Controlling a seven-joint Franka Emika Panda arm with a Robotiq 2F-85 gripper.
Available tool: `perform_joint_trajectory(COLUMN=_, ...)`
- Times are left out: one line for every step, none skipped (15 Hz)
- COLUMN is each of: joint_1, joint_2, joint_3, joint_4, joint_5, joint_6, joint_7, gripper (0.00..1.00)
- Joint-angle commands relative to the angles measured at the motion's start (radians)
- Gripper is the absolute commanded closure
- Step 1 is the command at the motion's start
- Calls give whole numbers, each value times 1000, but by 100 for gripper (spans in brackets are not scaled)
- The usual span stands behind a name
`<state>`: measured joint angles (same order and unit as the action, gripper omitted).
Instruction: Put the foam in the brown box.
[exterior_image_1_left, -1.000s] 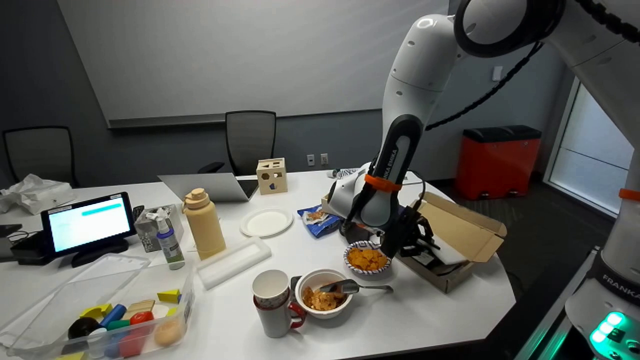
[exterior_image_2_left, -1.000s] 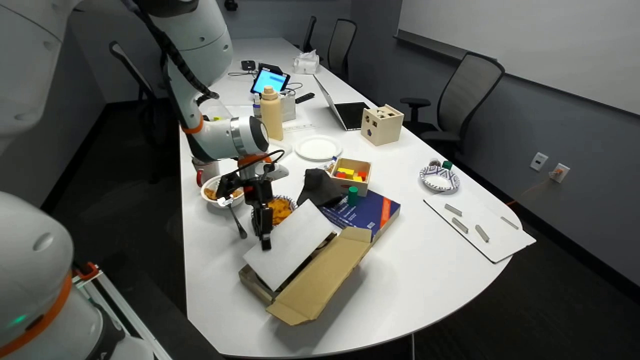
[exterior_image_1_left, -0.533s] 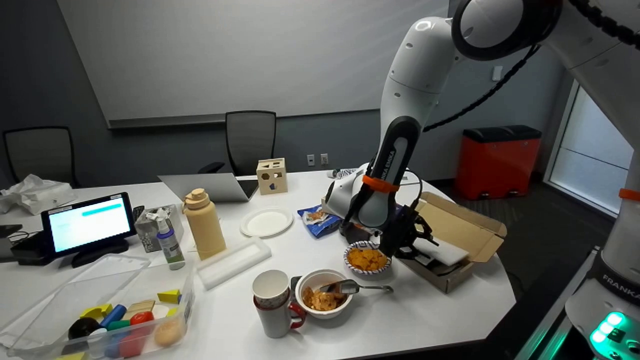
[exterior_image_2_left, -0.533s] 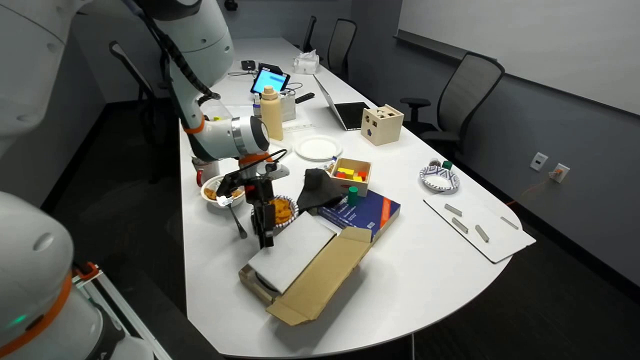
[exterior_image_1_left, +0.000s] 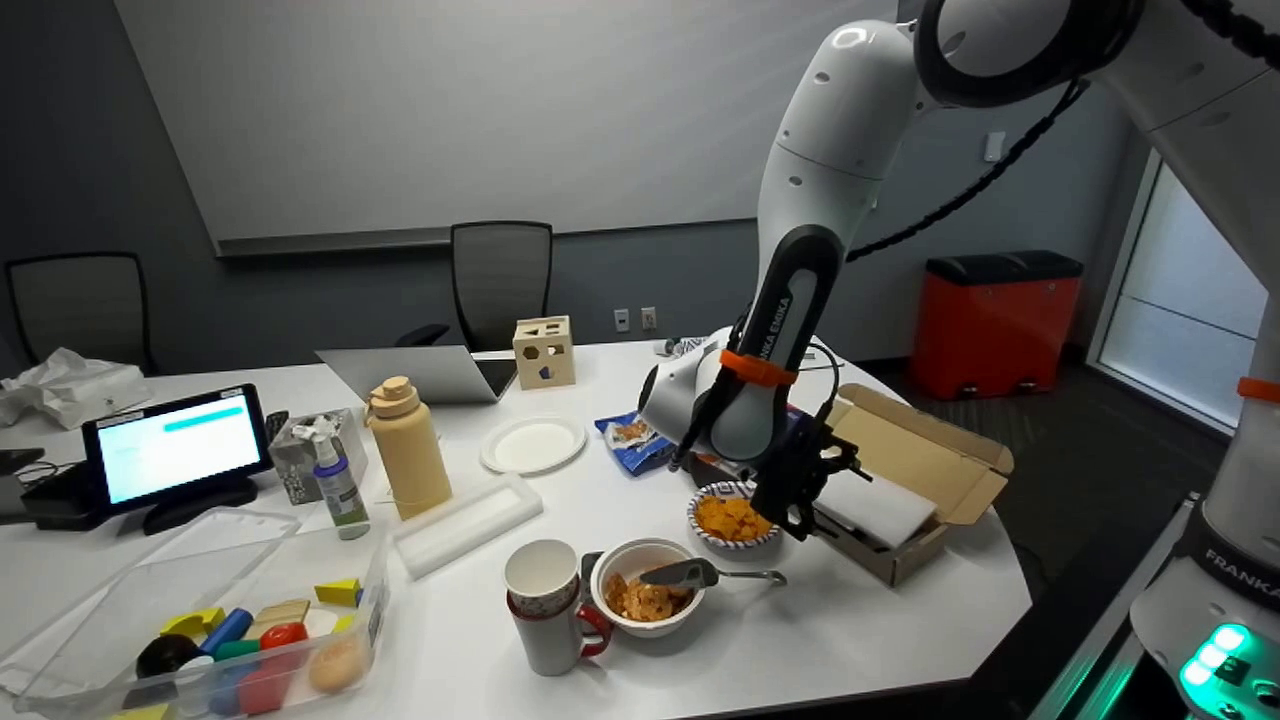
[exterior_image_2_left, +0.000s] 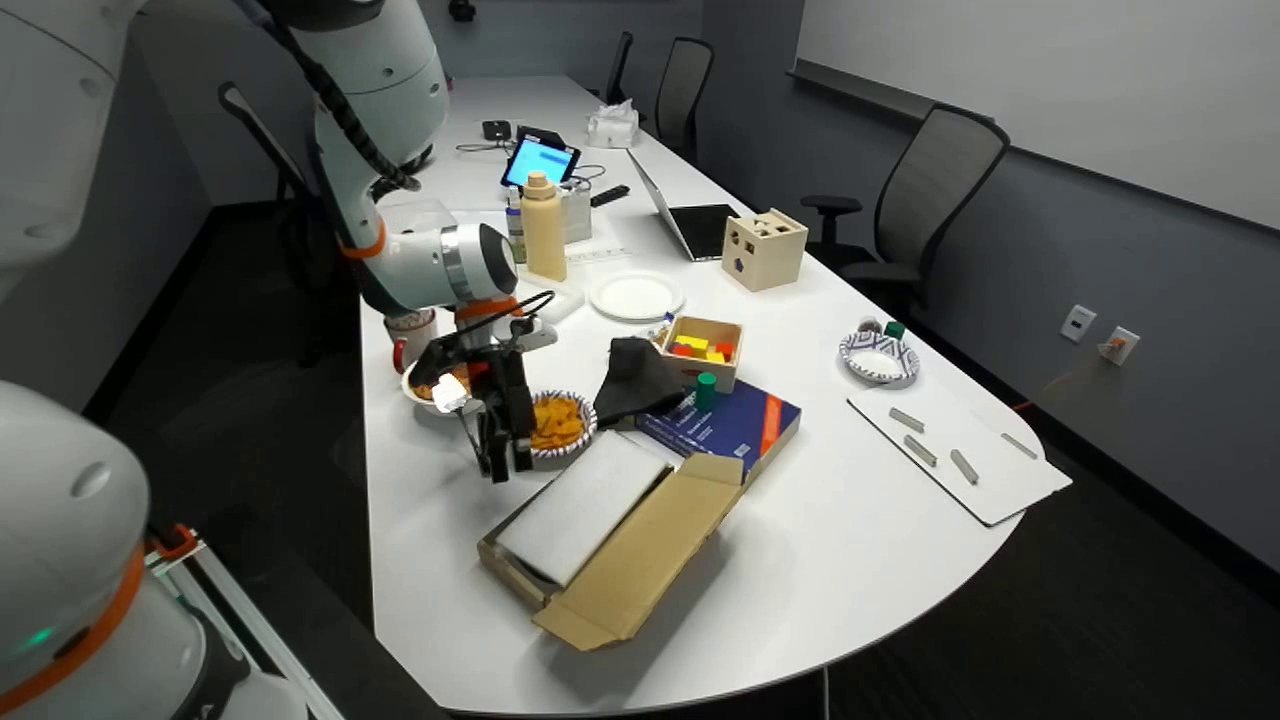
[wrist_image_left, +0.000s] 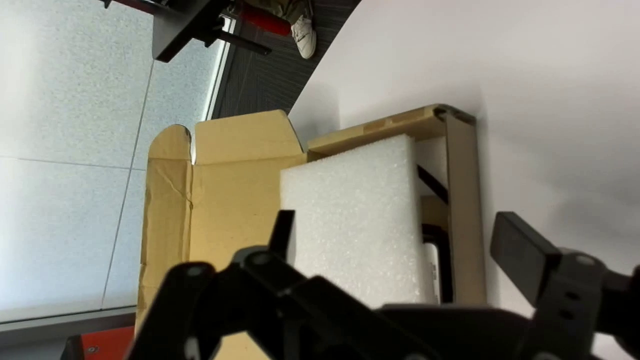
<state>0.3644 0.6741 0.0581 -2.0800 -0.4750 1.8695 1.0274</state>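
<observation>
The white foam slab lies in the brown box, slightly askew and covering most of its opening. The box's lid flap stands folded back. In the wrist view, the foam leaves a gap along the box wall, where dark items and a black strap show. My gripper hangs beside the box's long side, apart from the foam. Its fingers are spread wide with nothing held between them; from the wrist, my gripper frames the foam beyond it. In an exterior view the foam sits near the box rim.
A patterned bowl of orange chips stands right beside my gripper. Close by are a white bowl with a spoon and stacked mugs. A blue book, a black cloth and a wooden tray adjoin the box.
The gripper has opened and let go of the foam, which has settled lower and flatter into the box. My arm has then drawn away from the box, toward the bowls.
</observation>
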Motion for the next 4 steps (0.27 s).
perform_joint_trajectory(joint_1=9, joint_2=-85, joint_3=28, joint_4=-45, joint_5=48, joint_6=-9, joint_7=-14, gripper=0)
perform_joint_trajectory(joint_1=11, joint_2=-103, joint_3=36, joint_4=-47, joint_5=59, joint_6=-10, joint_7=-15, gripper=0)
perform_joint_trajectory(joint_1=18, joint_2=-123, joint_3=40, joint_4=-49, joint_5=67, joint_6=-22, joint_7=-7, gripper=0)
perform_joint_trajectory(joint_1=19, joint_2=-133, joint_3=45, joint_4=-47, joint_5=72, joint_6=-19, joint_7=-10, gripper=0)
